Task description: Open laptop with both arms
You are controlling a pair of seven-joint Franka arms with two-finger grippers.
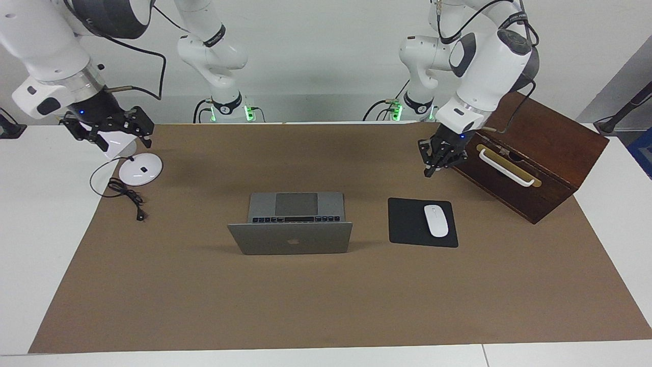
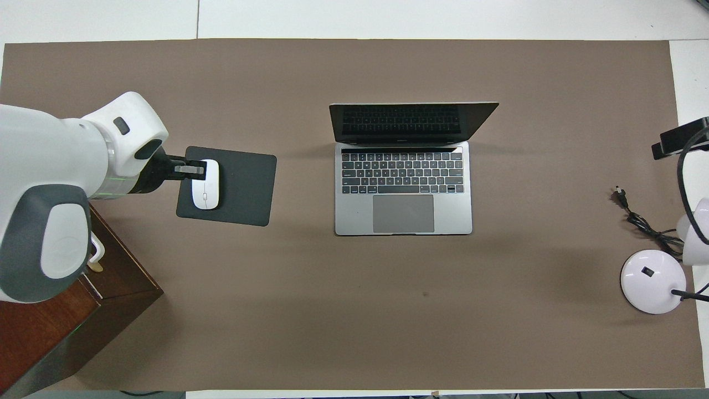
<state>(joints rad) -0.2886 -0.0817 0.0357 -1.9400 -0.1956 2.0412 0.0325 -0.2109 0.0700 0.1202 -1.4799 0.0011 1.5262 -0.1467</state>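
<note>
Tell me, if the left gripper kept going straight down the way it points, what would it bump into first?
Probably the black mouse pad, or the white mouse on it. The shut left gripper points down there, though depth is hard to judge.
</note>
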